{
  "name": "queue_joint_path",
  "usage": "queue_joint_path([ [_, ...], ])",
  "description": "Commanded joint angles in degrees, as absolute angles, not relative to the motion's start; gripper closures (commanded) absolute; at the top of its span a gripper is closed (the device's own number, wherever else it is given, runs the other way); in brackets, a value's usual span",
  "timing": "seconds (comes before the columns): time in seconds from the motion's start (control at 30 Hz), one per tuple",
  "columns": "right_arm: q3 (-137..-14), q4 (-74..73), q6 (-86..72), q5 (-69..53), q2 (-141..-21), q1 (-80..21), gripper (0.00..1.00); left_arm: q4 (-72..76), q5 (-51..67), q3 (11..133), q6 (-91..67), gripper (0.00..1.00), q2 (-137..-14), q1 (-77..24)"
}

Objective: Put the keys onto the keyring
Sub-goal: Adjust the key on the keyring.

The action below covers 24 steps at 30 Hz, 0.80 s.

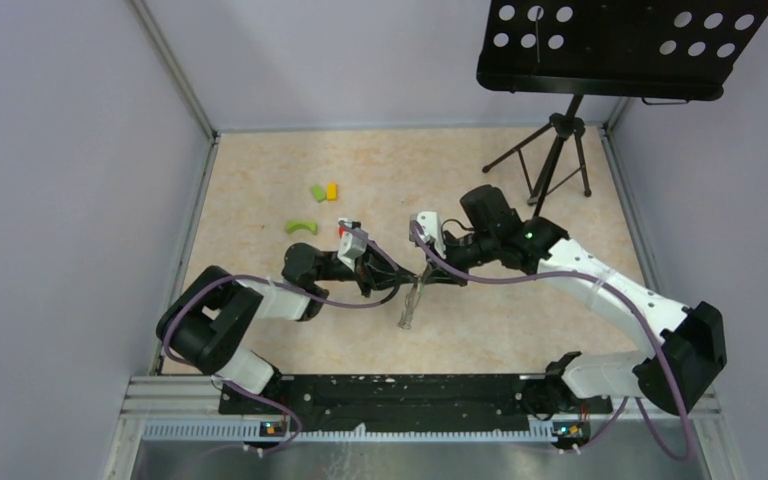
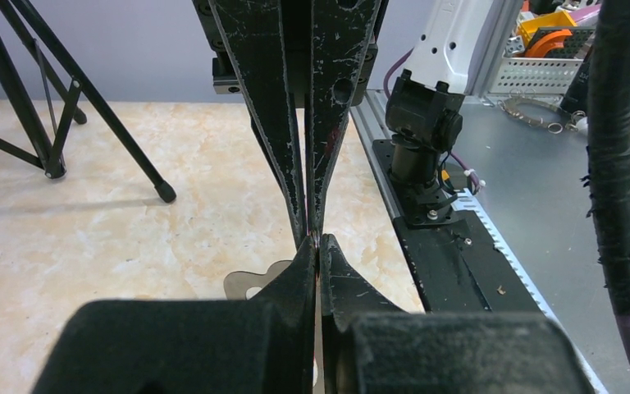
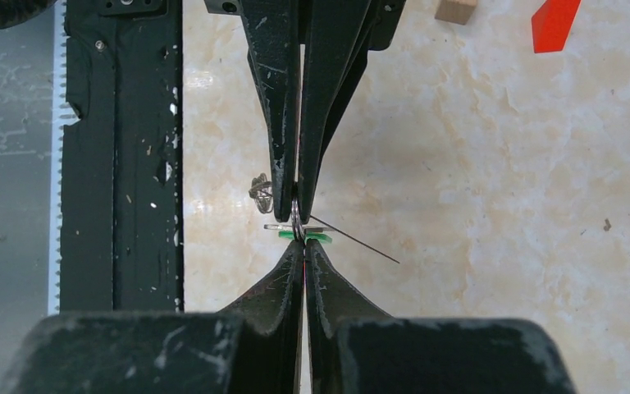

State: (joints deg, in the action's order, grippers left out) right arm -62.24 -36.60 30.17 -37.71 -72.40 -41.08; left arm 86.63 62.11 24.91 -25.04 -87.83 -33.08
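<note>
Right wrist: keys (image 3: 320, 237) in right claw (image 3: 304, 245)

table top (image 1: 260, 190): beige with a stone pattern, smooth, faint sheen
left gripper (image 2: 318, 244): matt black fingers, scuffed, with pale scratches and dust
right gripper (image 3: 303, 245): the same matt black, worn pale along the edges
keys (image 3: 259, 190): thin bare metal, silver-grey, shiny
green tag (image 3: 320, 237): looks like plastic, bright and smooth
keyring (image 3: 353, 240): thin dark wire, finish too fine to tell
base rail (image 3: 123, 164): matt black plate, flecked with white chips
cable (image 2: 623, 205): wrinkled black tape wrap, purple woven sleeve below
tripod (image 2: 90, 115): smooth black tube, satin finish
</note>
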Motion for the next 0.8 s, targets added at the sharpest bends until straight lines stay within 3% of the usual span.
queue_joint_path([
  [0.0,-61.6,-34.0,30.3,-39.7,-72.7,-40.6,1.00,102.7,62.3,24.7,-25.5,1.00,-85.6,-33.0],
  [0.77,-61.9,-32.7,29.8,-41.7,-74.8,-40.6,1.00,102.7,64.0,25.0,-26.8,1.00,-84.7,-33.6],
])
